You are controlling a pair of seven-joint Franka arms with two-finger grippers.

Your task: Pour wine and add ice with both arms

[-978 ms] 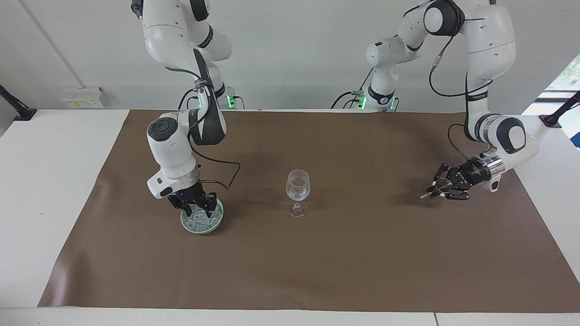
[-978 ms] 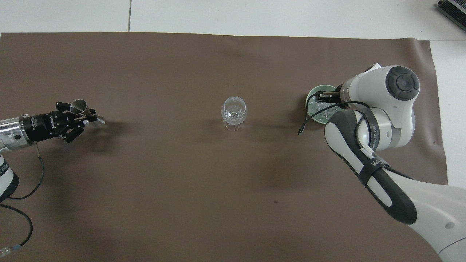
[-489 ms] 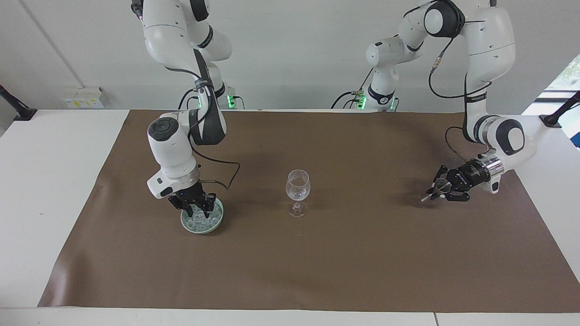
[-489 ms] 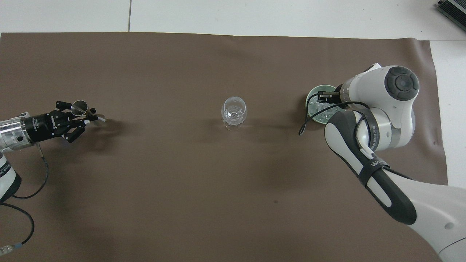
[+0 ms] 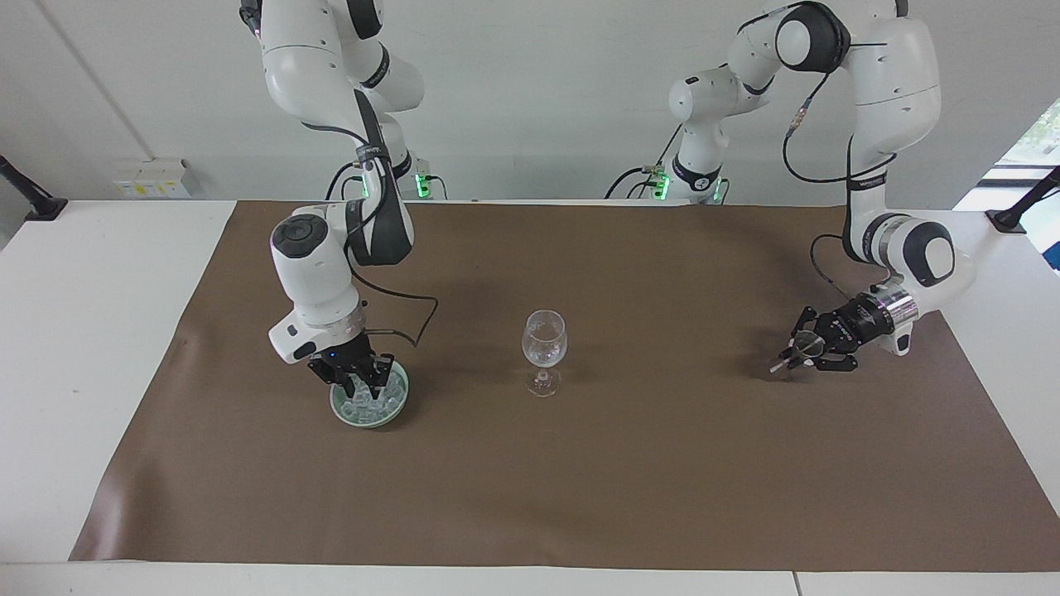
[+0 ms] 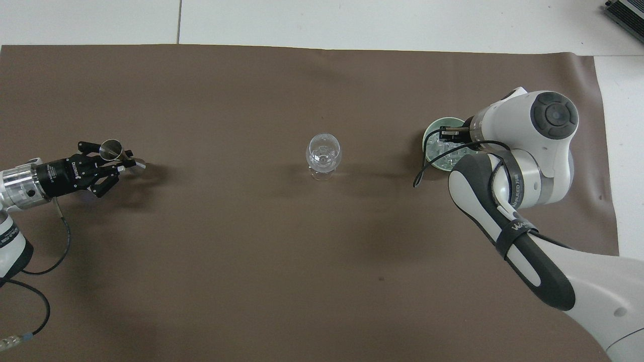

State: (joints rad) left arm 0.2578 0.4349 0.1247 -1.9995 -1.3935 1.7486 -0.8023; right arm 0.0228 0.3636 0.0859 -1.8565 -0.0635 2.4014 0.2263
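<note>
A clear stemmed wine glass point(image 5: 544, 343) stands at the middle of the brown cloth, also in the overhead view point(image 6: 323, 153). A pale green bowl point(image 5: 348, 416) of ice point(image 5: 374, 404) sits toward the right arm's end. My right gripper point(image 5: 356, 383) points down into the bowl, its tips among the cubes; in the overhead view it point(image 6: 443, 134) covers part of the bowl point(image 6: 433, 125) and ice point(image 6: 449, 157). My left gripper point(image 5: 797, 349) is shut on a metal jigger point(image 5: 803, 341), held tilted just above the cloth at the left arm's end, also overhead point(image 6: 111, 148).
The brown cloth point(image 5: 580, 480) covers most of the white table. A black cable point(image 5: 414, 319) loops from the right arm's wrist above the cloth between the bowl and the glass.
My left gripper has hardly moved with the jigger. My right gripper stays in the bowl with hardly any shift.
</note>
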